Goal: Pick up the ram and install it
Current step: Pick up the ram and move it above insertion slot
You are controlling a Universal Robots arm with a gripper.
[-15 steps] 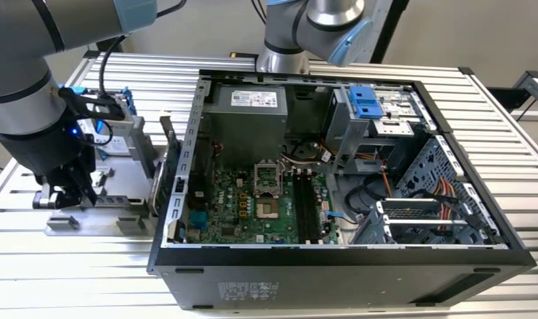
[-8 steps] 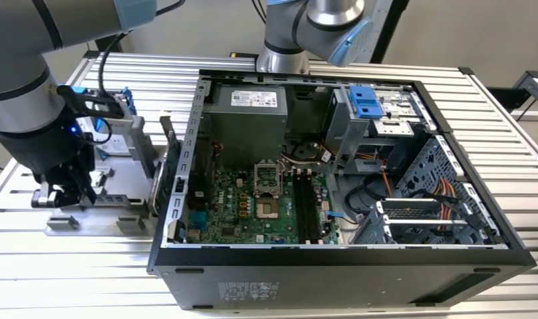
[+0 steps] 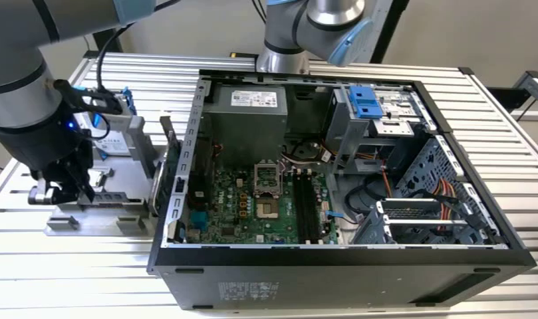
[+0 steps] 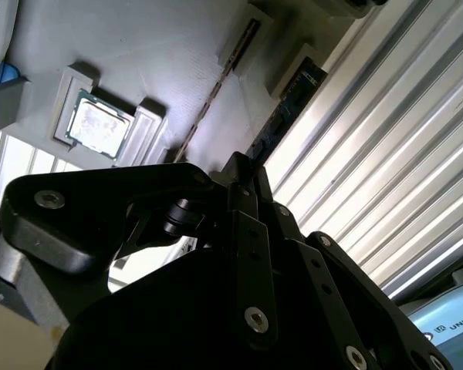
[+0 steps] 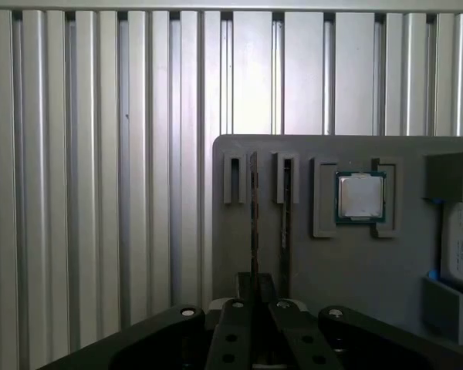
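The ram (image 5: pixel 253 216) is a slim dark stick held on edge in my gripper, clear of the slot nearest the border of the grey parts holder (image 5: pixel 324 270). The second wrist view shows its bluish board with black chips (image 4: pixel 289 108). My gripper (image 5: pixel 255 287) sits over the ram's near end, fingers drawn together on it; the second wrist view shows the gripper (image 4: pixel 243 173) the same way. In the exterior view the gripper (image 3: pixel 78 193) is low over the holder (image 3: pixel 91 222), left of the open computer case (image 3: pixel 340 259). The case's long black memory slots (image 3: pixel 306 206) lie on the motherboard.
A second thin stick (image 5: pixel 285 216) stands in the neighbouring slot. A square silver CPU (image 5: pixel 360 195) lies beside it in the holder. A silver hard drive (image 3: pixel 109 136) in a blue frame stands at the holder's far end. The slatted metal table (image 5: pixel 100 193) surrounds everything.
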